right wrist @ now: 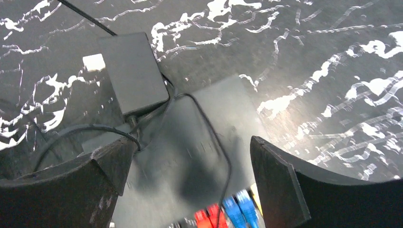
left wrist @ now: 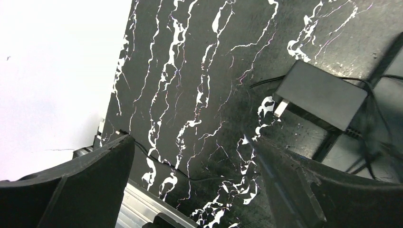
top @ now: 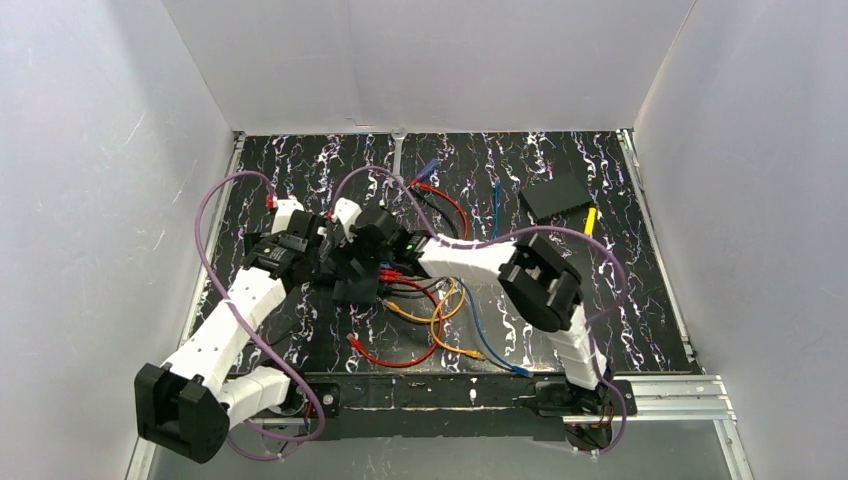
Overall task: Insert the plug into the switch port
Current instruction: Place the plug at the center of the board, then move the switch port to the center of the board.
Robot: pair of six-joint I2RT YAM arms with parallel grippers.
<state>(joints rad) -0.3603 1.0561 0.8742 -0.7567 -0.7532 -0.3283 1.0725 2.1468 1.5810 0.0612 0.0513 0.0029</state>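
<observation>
Hanging over the switch (right wrist: 223, 104), the R gripper (right wrist: 192, 147) had its 2 fingers spread wide, w/ nothing held between them; only the box's flat top, a black cord and coloured plugs showed in the gap. I couldn't tell whether the pads touched it. The switch lay flat on the table (left wrist: 199, 47), left of centre in the top view, w/ both wrists crowded over it. At its near edge in the R wrist view sat red plugs (right wrist: 209, 217) and blue plugs (right wrist: 240, 209) side by side, blurred, so how deep they sat wasn't clear. A thin black cord (right wrist: 216, 142) looped across the switch's top and ran to a small block (right wrist: 133, 71), which rested partly on the switch's far corner, a white prong (right wrist: 93, 62) at its other end. The L gripper (left wrist: 192, 142) was also wide open and gripped nothing, w/ table and a thin black cord between its fingers and the block off to 1 side. Red, orange and blue cables (top: 440, 320) fanned from the switch toward the near edge. A plain slab (top: 555, 192) lay well apart at the far R.
</observation>
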